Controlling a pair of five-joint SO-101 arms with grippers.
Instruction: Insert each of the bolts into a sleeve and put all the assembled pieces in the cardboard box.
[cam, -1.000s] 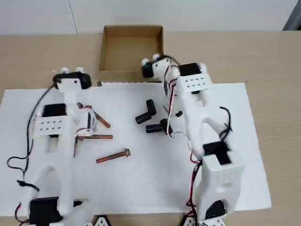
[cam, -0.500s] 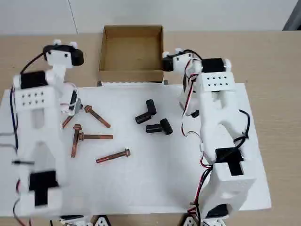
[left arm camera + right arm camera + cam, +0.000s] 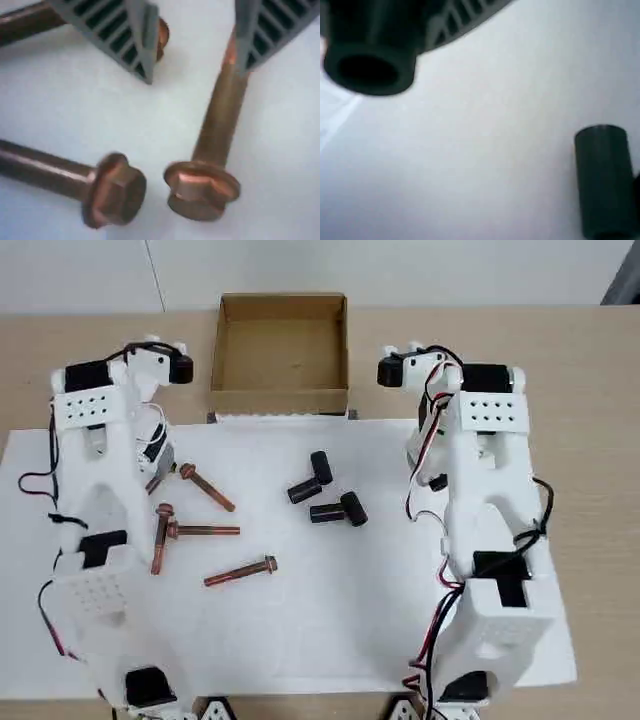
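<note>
Several copper bolts lie on the left of the white sheet, among them one (image 3: pixel 207 487) and another (image 3: pixel 240 571). My left gripper (image 3: pixel 195 50) hangs open just above the bolts, its fingers either side of one bolt's shank (image 3: pixel 220 115), with two bolt heads (image 3: pixel 115 195) close by. Four black sleeves (image 3: pixel 320 468) (image 3: pixel 303 490) (image 3: pixel 338 510) lie mid-sheet. My right gripper (image 3: pixel 385 35) is shut on a black sleeve (image 3: pixel 370 65), lifted over the sheet to the right of the loose sleeves. The cardboard box (image 3: pixel 280 400) stands open at the back.
The white sheet (image 3: pixel 330 630) covers most of the tan table (image 3: pixel 590 370). Both arm bodies stand along the sheet's left and right sides. One of the loose sleeves (image 3: pixel 602 180) lies near my right gripper.
The right arm has drawn back to the right, away from the loose sleeves. The left arm has swung left and toward the back, and its gripper now hangs over the leftmost bolts.
</note>
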